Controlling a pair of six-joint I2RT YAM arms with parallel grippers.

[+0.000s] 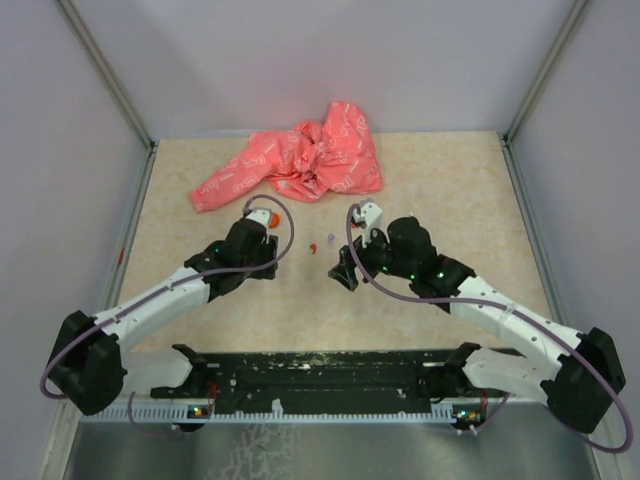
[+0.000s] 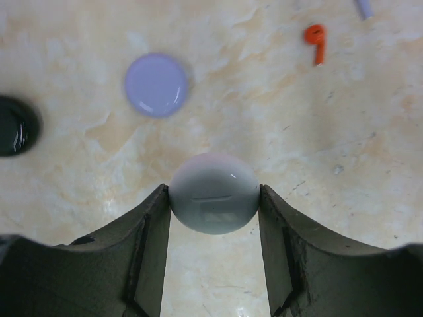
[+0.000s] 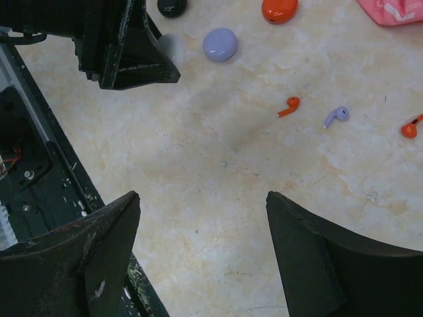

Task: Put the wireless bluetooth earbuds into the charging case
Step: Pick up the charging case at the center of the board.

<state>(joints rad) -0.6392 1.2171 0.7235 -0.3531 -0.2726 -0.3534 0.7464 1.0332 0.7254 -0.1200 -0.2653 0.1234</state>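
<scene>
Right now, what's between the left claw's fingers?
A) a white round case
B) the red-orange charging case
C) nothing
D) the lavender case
A: in the left wrist view the white case sits between the fingers of the left claw, touched on both sides, while the lavender case lies free on the table beyond it.

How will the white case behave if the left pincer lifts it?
The white case looks glossy and rounded, so it may slip from the left pincer, which touches only its sides. It seems rigid, unlikely to deform.
</scene>
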